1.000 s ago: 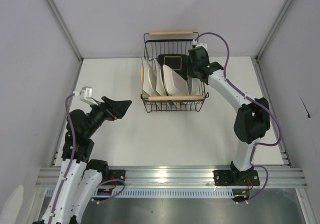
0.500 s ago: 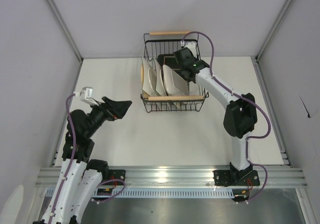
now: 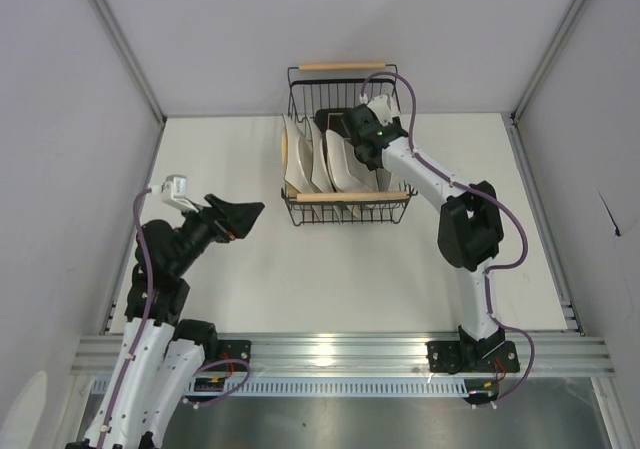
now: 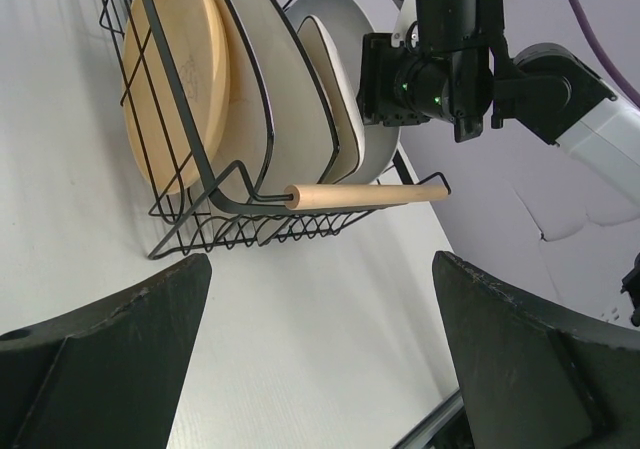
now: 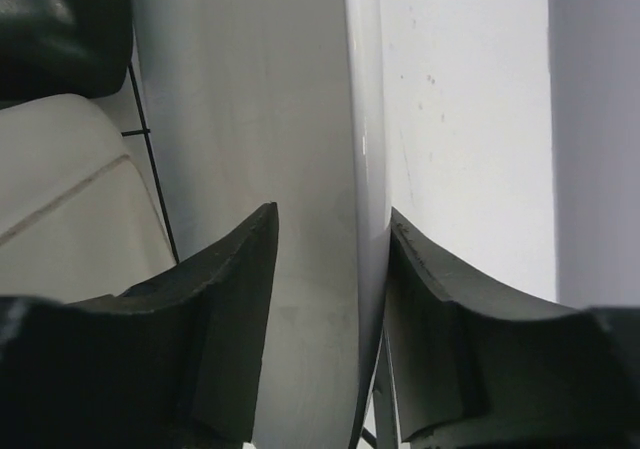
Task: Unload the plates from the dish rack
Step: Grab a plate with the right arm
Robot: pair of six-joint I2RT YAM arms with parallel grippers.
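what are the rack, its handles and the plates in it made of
Rack: thin black wire, likely coated metal, matte. Handle: pale bare wood, going by its colour and round bar shape. Tan plate: wood or matte ceramic, unclear. White plates: smooth, slightly glossy, probably glazed ceramic.

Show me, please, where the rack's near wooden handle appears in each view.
Top external: handle along the rack's near edge, mid-picture.
Left wrist: mid-frame, below the plates.
Right wrist: not in it.
Shared landmark: right tool, among the plates, seen in all three.
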